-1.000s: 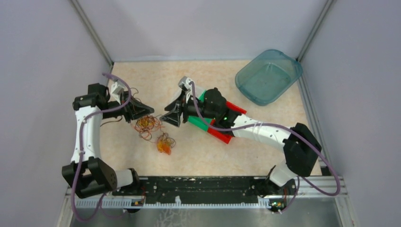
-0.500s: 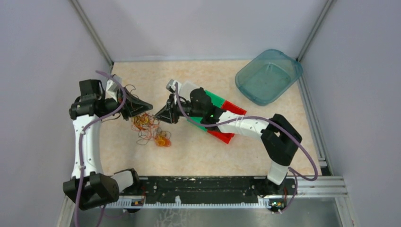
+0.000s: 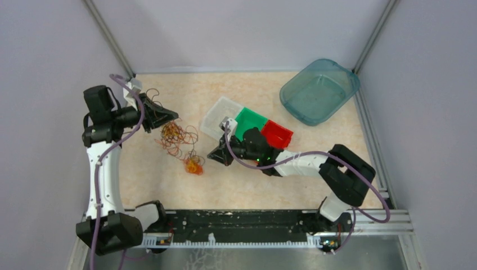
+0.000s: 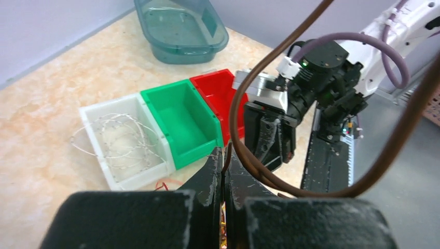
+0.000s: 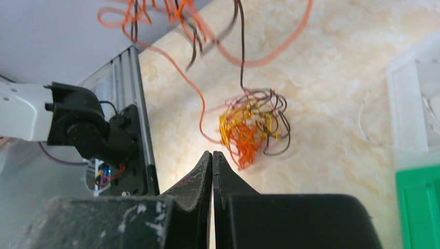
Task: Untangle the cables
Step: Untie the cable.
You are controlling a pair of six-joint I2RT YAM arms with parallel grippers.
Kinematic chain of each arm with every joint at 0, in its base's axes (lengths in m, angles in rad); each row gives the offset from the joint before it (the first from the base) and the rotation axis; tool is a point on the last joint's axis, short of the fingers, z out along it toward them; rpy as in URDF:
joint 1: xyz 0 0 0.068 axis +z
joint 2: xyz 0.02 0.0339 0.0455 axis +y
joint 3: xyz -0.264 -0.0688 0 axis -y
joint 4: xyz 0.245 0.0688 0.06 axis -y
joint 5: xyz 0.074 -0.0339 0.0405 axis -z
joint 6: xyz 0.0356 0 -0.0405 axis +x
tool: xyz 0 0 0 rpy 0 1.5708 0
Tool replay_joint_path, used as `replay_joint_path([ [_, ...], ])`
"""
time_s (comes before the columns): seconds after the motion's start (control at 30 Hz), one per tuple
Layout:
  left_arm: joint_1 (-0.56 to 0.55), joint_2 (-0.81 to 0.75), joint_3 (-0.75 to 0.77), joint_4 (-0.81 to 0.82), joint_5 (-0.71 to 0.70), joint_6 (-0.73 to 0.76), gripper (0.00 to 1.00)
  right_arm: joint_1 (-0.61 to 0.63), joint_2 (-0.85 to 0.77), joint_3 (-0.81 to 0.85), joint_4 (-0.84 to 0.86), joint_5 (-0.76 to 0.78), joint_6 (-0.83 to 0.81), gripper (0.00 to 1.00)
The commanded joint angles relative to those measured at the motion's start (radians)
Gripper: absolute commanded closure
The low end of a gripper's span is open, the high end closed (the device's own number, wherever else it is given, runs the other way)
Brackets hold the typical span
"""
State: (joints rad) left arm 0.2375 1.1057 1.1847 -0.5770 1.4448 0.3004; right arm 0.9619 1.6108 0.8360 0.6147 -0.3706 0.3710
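Cables (image 3: 179, 136): you have a loose tangle of orange, red and brown loops left of centre on the table (image 3: 270, 188). Its lower end gathers into a dense orange-and-yellow clump (image 3: 194, 166) that lies on the tabletop. Thin strands run from that clump up to the left gripper (image 3: 172, 117), which sits at the far-left end of the tangle. The left wrist view shows the jaws pressed together with a brown strand (image 4: 232, 122) coming out from between them, so you are pinching the cables there. The same strand swings out in one wide loop in front of the camera. Your right gripper (image 3: 212, 157) sits just to the right of the clump and points toward it. In the right wrist view its fingers are pressed together. No strand shows between the tips, and the clump lies a little ahead of them, apart. Behind the right arm stands a row of three joined bins. The white bin (image 3: 215, 115) holds a few thin pale loops (image 4: 122, 140), the green bin (image 3: 251, 120) is next to it, and the red bin (image 3: 279, 134) is on the right; the wrist of the arm covers their near ends. A teal tub (image 3: 344, 97) sits in the far right corner of the table, well apart from the tangle.
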Motion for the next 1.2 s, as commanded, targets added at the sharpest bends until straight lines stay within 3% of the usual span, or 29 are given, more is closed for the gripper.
replay_joint_path([
  [0.0, -0.003, -0.024, 0.025, 0.173, -0.091, -0.145, 1.0, 0.003, -0.096, -0.092, 0.125, 0.079, 0.009, 1.0],
  [0.07, -0.003, -0.014, 0.05, 0.177, -0.129, -0.157, 1.0, 0.002, -0.118, -0.139, 0.136, 0.099, 0.015, 1.0],
  [0.17, -0.003, 0.003, 0.065, 0.175, -0.067, -0.201, 1.0, 0.001, -0.191, -0.189, 0.164, 0.138, 0.007, 0.98],
  [0.27, -0.006, 0.0, 0.026, 0.206, -0.042, -0.261, 1.0, -0.002, -0.252, -0.095, 0.1, 0.162, -0.048, 0.71],
  [0.43, -0.02, -0.038, -0.078, 0.273, -0.03, -0.328, 1.0, -0.003, -0.179, 0.133, 0.091, 0.091, -0.079, 0.57],
  [0.73, -0.075, -0.052, -0.098, 0.28, -0.069, -0.351, 1.0, 0.062, 0.071, 0.456, -0.024, -0.015, -0.115, 0.57],
  [0.97, -0.085, -0.052, -0.089, 0.305, -0.073, -0.382, 1.0, 0.082, 0.115, 0.436, -0.044, 0.005, -0.127, 0.64],
  [1.17, -0.09, -0.057, -0.083, 0.33, -0.078, -0.407, 1.0, 0.088, 0.085, 0.342, 0.008, 0.01, -0.12, 0.59],
])
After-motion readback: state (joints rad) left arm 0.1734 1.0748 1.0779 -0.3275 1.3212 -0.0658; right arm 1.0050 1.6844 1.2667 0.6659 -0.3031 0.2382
